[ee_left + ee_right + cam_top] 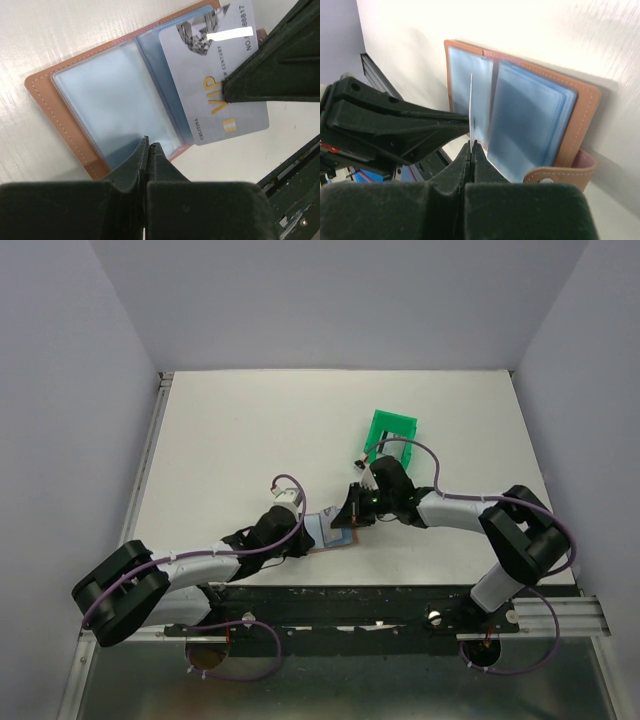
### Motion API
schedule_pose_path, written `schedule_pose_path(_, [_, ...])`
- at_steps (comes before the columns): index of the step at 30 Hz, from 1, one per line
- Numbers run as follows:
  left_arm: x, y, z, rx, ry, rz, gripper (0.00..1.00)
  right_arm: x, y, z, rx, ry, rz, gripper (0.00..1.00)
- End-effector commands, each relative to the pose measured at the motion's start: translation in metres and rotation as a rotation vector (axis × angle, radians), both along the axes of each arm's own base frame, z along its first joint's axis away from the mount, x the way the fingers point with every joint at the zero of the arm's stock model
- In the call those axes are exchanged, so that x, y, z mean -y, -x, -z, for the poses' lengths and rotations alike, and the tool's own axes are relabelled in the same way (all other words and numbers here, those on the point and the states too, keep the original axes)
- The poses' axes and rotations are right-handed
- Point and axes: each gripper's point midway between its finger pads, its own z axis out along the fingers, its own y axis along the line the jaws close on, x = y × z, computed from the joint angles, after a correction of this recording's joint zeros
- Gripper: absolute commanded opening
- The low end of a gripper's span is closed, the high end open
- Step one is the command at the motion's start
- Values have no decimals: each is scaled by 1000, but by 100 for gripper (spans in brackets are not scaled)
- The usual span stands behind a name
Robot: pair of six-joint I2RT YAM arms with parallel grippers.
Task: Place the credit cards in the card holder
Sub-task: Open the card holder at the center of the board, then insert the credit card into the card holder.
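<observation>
Your open card holder (338,538) lies on the table (230,440) near its front edge, between both grippers.
You have the left gripper (149,146) on the holder's left, its tips together at the holder's edge. On the holder's right, the right gripper (471,146) pinches a credit card (215,90) that overlaps the open sleeves. The bin (390,432) stands behind the right gripper, apart from the holder.

A white table (240,430) sits boxed in by plain pale grey walls (340,300), evenly lit, a black rail (330,596) along its near edge.
</observation>
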Motion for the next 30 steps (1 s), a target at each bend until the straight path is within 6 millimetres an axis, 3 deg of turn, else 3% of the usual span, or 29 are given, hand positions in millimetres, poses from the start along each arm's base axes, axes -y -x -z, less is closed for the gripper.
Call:
schedule_pose_path(1, [-12, 3, 10, -13, -50, -27, 0, 1, -10, 6, -16, 35, 3, 0])
schedule_pose_path(16, [-20, 0, 4, 10, -67, -65, 0, -3, -5, 25, -102, 28, -15, 0])
schedule_pose_path(30, [-42, -3, 5, 8, -113, -162, 0, -8, 3, 30, -124, -36, -40, 0])
